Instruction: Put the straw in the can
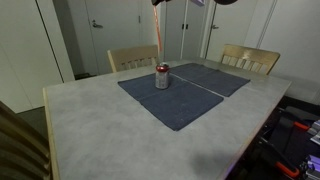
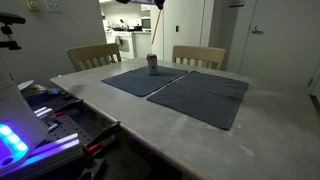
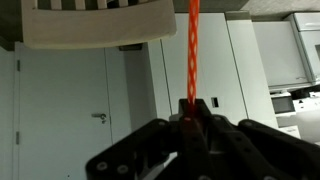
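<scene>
The can (image 1: 162, 76), silver-grey with a red top, stands upright on the dark grey mat (image 1: 185, 100); it also shows in an exterior view (image 2: 153, 65). My gripper (image 1: 160, 3) is high above it at the top edge of both exterior views (image 2: 160, 4). It is shut on the thin red-orange straw (image 1: 159, 35) (image 2: 157, 32), which hangs almost straight down toward the can. The straw's lower end is a short way above the can's top; it is not inside. In the wrist view the straw (image 3: 193, 45) runs out from between the closed fingers (image 3: 193, 105).
Two dark grey mats (image 2: 205, 95) lie side by side on the light table (image 1: 90, 125). Wooden chairs (image 1: 132, 57) (image 1: 250, 58) stand at the far side. A chair back shows in the wrist view (image 3: 95, 25). Cables and equipment (image 2: 40, 115) sit at the table's edge.
</scene>
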{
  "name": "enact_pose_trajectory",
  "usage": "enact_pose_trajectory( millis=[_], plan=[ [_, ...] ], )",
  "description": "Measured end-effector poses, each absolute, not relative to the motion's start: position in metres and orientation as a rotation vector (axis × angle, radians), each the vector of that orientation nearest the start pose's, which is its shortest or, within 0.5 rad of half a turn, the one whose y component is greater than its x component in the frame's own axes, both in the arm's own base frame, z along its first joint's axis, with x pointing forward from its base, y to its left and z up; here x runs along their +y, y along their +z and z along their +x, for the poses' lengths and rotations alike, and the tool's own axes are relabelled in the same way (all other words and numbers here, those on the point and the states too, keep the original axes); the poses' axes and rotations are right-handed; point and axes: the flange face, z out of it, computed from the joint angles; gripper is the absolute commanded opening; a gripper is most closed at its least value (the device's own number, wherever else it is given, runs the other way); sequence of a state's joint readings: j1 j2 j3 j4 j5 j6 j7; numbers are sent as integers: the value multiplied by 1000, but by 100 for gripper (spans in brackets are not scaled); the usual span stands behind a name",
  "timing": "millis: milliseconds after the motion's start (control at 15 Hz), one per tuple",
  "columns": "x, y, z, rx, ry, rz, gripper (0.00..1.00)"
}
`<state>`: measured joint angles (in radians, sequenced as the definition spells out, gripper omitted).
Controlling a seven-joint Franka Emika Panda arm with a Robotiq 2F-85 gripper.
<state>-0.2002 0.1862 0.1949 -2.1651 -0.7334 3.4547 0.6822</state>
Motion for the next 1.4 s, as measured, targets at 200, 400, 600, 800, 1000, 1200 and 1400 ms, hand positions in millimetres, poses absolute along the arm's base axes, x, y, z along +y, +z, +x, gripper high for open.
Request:
enact_pose_trajectory(
  millis=[200, 400, 600, 800, 1000, 1200, 1400],
  plan=[
    [66, 412, 588, -106, -1408, -2565, 2],
    [53, 399, 591, -70, -1382, -2581, 2],
    [42, 395, 591, -42, -1376, -2593, 2],
    [36, 388, 588, -26, -1359, -2607, 2],
    [35, 378, 584, -19, -1330, -2620, 2],
    [37, 370, 582, -18, -1306, -2626, 2],
    [41, 370, 582, -25, -1301, -2623, 2]
  ],
)
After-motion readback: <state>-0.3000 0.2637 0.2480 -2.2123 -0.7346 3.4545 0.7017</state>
